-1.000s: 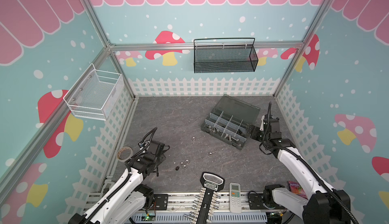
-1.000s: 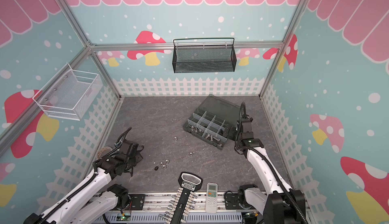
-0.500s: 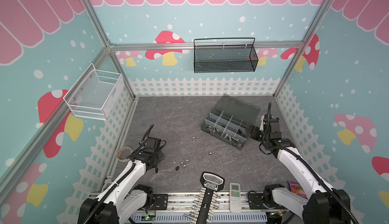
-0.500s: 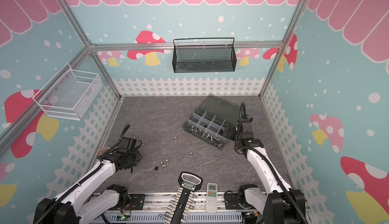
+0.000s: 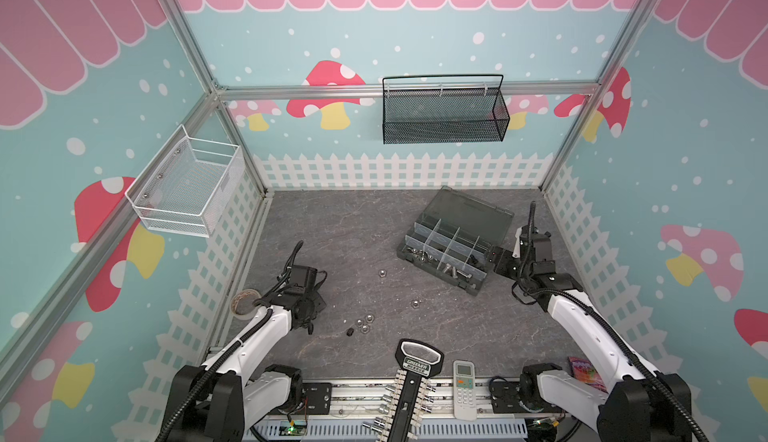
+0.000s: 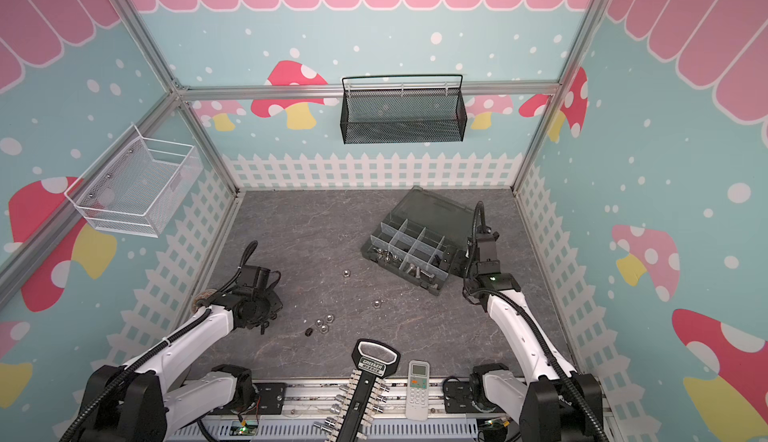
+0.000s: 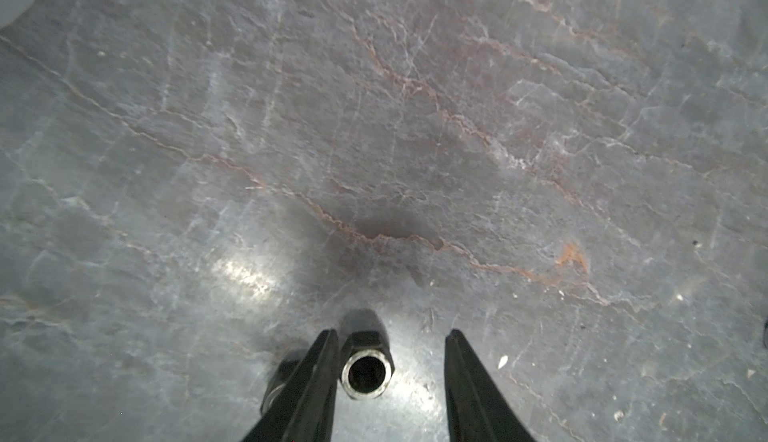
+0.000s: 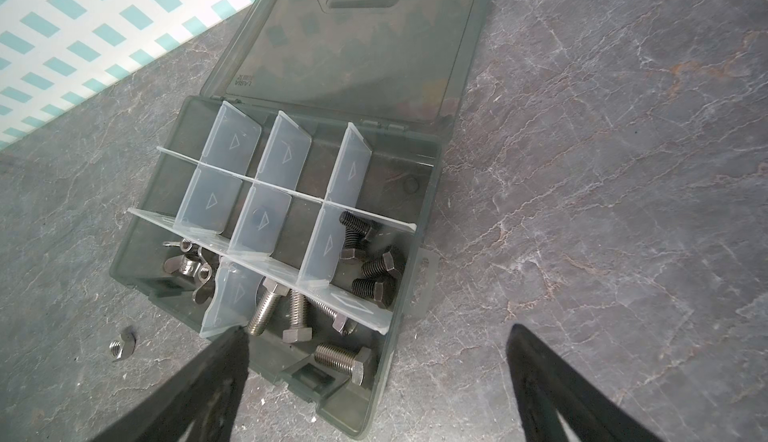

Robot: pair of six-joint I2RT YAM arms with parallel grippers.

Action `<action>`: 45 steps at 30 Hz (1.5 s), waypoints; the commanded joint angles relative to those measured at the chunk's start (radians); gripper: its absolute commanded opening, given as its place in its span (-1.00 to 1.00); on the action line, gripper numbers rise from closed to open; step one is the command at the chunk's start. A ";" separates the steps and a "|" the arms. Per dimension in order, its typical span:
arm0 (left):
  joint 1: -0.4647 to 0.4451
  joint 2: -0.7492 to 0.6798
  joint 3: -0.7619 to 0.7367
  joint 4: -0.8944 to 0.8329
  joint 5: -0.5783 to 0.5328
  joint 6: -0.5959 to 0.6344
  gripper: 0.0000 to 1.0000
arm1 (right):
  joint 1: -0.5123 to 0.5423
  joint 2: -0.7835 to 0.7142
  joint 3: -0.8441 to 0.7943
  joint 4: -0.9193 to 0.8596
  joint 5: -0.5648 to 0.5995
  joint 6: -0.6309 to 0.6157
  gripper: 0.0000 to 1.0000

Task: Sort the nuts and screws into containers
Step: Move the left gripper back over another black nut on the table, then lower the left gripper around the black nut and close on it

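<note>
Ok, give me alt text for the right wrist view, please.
Open grey organiser box on the table, lid laid back: black bolts in one compartment, silver hex bolts in another, wing nuts in a third. The open right gripper hovers by its near end; one nut lies outside.

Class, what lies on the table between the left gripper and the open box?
Loose nuts lie scattered on the table there, apart from the box; both top views show it.
</note>
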 commanded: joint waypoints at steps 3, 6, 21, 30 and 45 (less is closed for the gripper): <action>0.018 0.050 -0.020 0.050 0.028 0.014 -0.19 | -0.005 -0.004 -0.012 0.003 0.013 0.003 0.96; 0.019 0.062 -0.026 0.046 0.041 0.009 -0.20 | -0.005 -0.006 -0.012 -0.001 0.019 0.003 0.96; 0.020 0.039 -0.042 -0.078 0.020 -0.058 -0.31 | -0.005 -0.034 -0.013 -0.011 0.063 0.022 0.96; 0.014 0.081 -0.019 -0.089 0.030 -0.050 -0.36 | -0.005 -0.029 -0.015 -0.011 0.061 0.031 0.95; -0.045 0.186 0.049 -0.126 0.022 -0.064 -0.36 | -0.005 -0.025 -0.010 -0.002 0.074 0.028 0.96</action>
